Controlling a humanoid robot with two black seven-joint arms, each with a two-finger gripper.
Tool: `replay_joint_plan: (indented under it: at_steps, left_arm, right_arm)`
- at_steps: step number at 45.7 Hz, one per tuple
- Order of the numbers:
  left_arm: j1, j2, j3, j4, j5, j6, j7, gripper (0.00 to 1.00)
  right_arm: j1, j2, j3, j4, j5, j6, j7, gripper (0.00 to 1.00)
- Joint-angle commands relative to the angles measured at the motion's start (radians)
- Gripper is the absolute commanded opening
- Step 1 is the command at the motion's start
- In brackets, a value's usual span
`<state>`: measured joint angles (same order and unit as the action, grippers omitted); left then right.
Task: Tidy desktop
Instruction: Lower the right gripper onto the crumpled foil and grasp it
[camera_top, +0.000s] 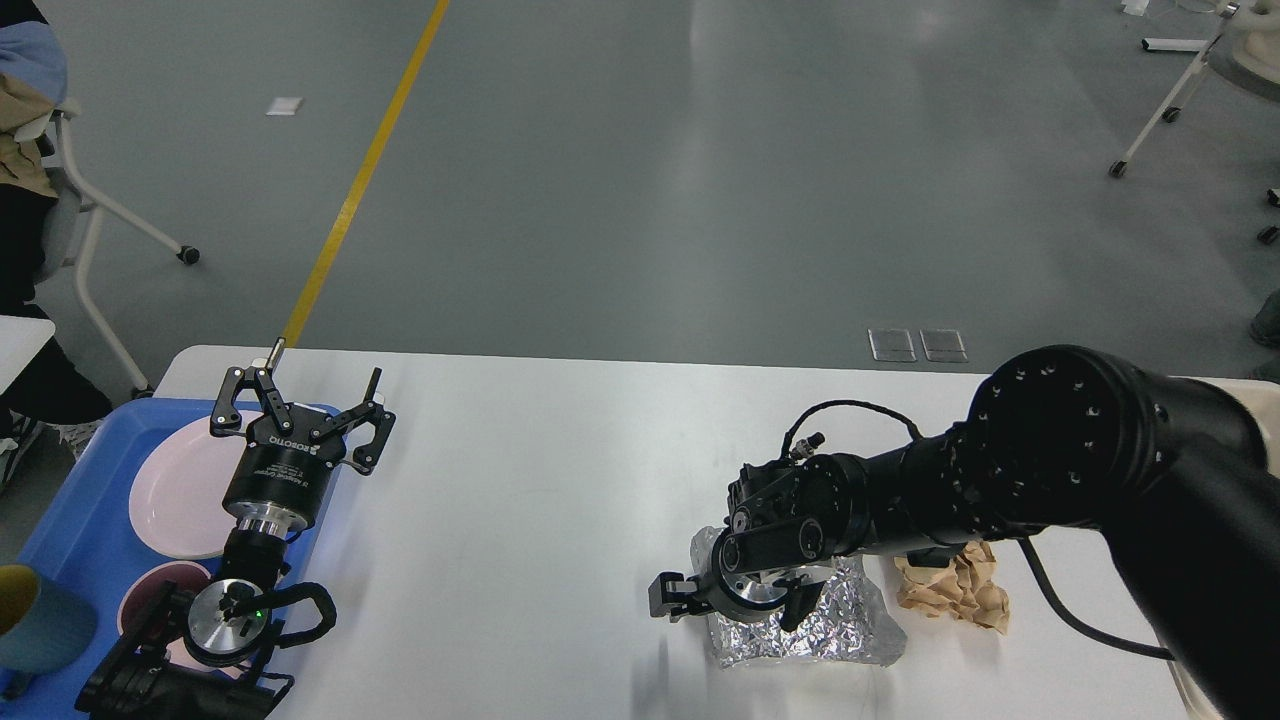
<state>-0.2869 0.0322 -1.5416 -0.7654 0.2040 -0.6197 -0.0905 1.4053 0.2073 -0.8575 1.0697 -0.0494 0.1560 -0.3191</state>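
Note:
The desktop (520, 480) is a large white tabletop. A crumpled silver foil bag (845, 630) lies at its front right, with a crumpled brown paper wad (950, 590) just to its right. My right gripper (732, 605) is open and low over the foil bag's left end. One finger (668, 600) is beside the bag's left edge and the other rests over the foil. My right arm hides the bag's rear part. My left gripper (305, 392) is open and empty, pointing level and forward over the blue tray's right edge.
A blue tray (70, 520) at the front left holds a pink plate (175, 490), a pink bowl (150, 595) and a teal cup (35, 620). A beige bin's rim (1260, 384) shows at the far right, mostly hidden by my right arm. A chair stands off the table's left.

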Motion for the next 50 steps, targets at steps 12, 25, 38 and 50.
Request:
replay_joint_plan:
  at_steps: [12,25,38,50]
  left_arm:
    - [0.0,0.0,0.0,0.0,0.0,0.0,0.0,0.96]
    - [0.0,0.0,0.0,0.0,0.0,0.0,0.0,0.96]
    - [0.0,0.0,0.002,0.0,0.0,0.0,0.0,0.96]
    - [0.0,0.0,0.0,0.0,0.0,0.0,0.0,0.96]
  right_arm:
    - [-0.074,-0.005,0.002,-0.062,-0.038,-0.006,0.0,0.63]
    - [-0.098,-0.005,0.005,-0.09,-0.043,-0.006,0.002,0.3]
    - [-0.086,0.001,0.012,-0.082,-0.023,-0.007,0.005,0.0]
    - [0.009,0.006,0.02,-0.011,0.072,0.037,0.008,0.0]
